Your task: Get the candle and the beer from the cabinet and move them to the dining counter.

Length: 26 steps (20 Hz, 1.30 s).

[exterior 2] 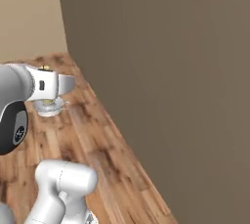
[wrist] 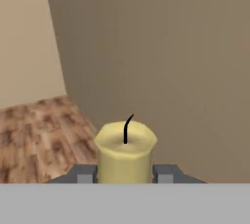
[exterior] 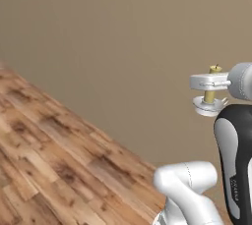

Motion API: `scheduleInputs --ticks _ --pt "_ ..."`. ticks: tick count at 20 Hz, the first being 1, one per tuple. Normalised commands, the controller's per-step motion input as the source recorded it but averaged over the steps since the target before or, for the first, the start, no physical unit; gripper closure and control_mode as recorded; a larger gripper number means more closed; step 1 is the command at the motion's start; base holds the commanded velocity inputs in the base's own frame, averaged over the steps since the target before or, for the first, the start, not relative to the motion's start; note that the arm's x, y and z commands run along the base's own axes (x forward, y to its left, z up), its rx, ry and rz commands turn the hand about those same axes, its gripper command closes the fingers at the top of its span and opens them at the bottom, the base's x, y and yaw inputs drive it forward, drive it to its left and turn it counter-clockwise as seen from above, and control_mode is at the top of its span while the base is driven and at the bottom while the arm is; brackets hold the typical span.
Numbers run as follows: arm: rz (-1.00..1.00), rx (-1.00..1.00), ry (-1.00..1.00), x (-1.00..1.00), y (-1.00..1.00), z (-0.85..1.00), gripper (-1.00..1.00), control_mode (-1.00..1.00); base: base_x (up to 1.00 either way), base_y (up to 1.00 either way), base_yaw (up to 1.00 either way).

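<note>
Beige and taupe walls (exterior 2: 161, 71) met at one corner above a floor (exterior: 44, 145) of reddish wood planks. One candle (wrist: 125, 152), pale cream-yellow with a single black wick, stood upright between the two dark fingertips (wrist: 84, 174), which pressed its sides; the gripper (wrist: 125, 175) was thus narrowed onto it, holding it in the air above the floor. From the left base view the candle's top and lower part showed past the white hand. Small dark lettering on the arm's black link (exterior: 235, 170) appeared illegible.

Candle (wrist: 125, 154) base hidden below frame edge
</note>
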Motion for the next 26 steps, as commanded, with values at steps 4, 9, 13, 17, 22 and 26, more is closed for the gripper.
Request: scheduleInputs --ticks 4,9,13,17,22,26 --pt "0.0 0.0 0.0 0.0 0.0 0.0 1.0 1.0 1.0 -0.12 0.76" --pt "0.0 0.0 0.0 0.0 0.0 0.0 1.0 1.0 1.0 -0.12 0.75" --pt "0.0 0.0 0.0 0.0 0.0 0.0 1.0 1.0 1.0 -0.18 0.72" --pt "0.0 0.0 0.0 0.0 0.0 0.0 1.0 1.0 1.0 -0.18 0.72" --pt "0.0 0.0 0.0 0.0 0.0 0.0 1.0 1.0 1.0 -0.18 0.71" --pt "0.0 0.0 0.0 0.0 0.0 0.0 1.0 1.0 1.0 -0.16 0.66"
